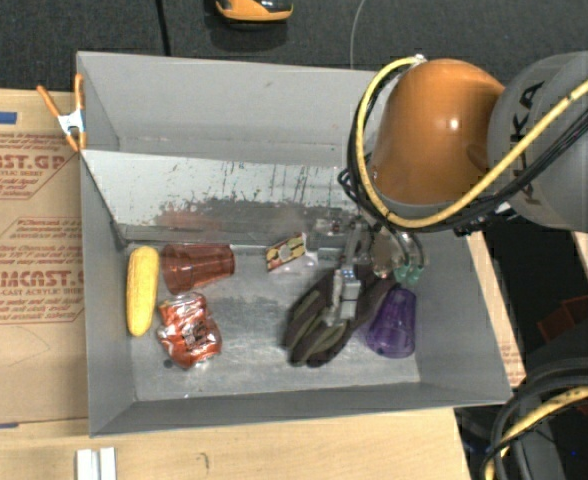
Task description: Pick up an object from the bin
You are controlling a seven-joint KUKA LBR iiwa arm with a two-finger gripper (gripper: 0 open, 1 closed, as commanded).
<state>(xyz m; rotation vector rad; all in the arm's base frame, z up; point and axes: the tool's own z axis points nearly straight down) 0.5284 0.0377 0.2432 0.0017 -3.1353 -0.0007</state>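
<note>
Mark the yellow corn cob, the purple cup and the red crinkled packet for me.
yellow corn cob [141, 290]: camera view, middle of the cob.
purple cup [394, 326]: camera view, on its side wall.
red crinkled packet [187, 333]: camera view, centre of the wrapper.

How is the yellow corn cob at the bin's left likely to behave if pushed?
The corn cob looks round and long, so it would probably roll sideways. Its straight shape suggests it is stiff. The red cup lying beside it might block it.
</note>
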